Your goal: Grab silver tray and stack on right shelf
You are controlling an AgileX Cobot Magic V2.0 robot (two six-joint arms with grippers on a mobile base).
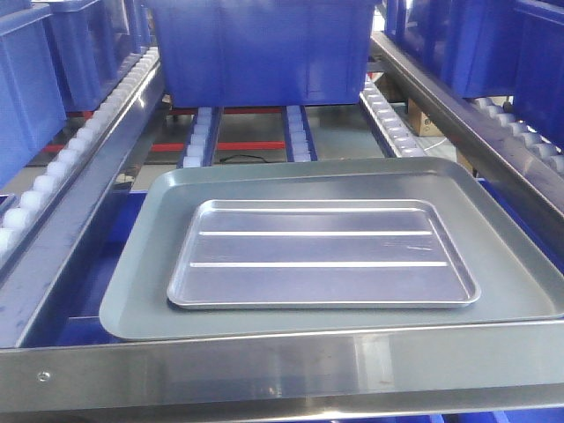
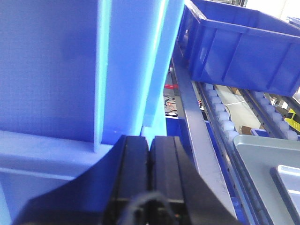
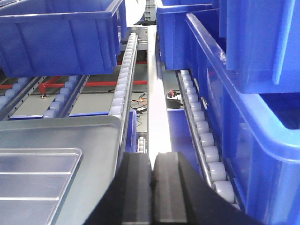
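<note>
Both tools are pinched closed and empty: the left tool and the right tool flank the silver tray. It lies flat inside the grey-green tray, long axis crosswise, its corner nearer the right tool, at that tool's lower left

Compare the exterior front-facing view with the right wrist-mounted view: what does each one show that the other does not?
Only the front-facing view shows the whole shiny rectangular silver tray with its two ridges, lying inside the larger dull grey-green tray, and the broad flat steel front bar.

Only the right wrist view shows the black right gripper, its jaws closed and empty, beside the trays, and the dark-blue plastic bins stacked along the right.

Both show part of the silver tray, the grey-green tray, the white roller rails and the big dark-blue bin behind.
</note>
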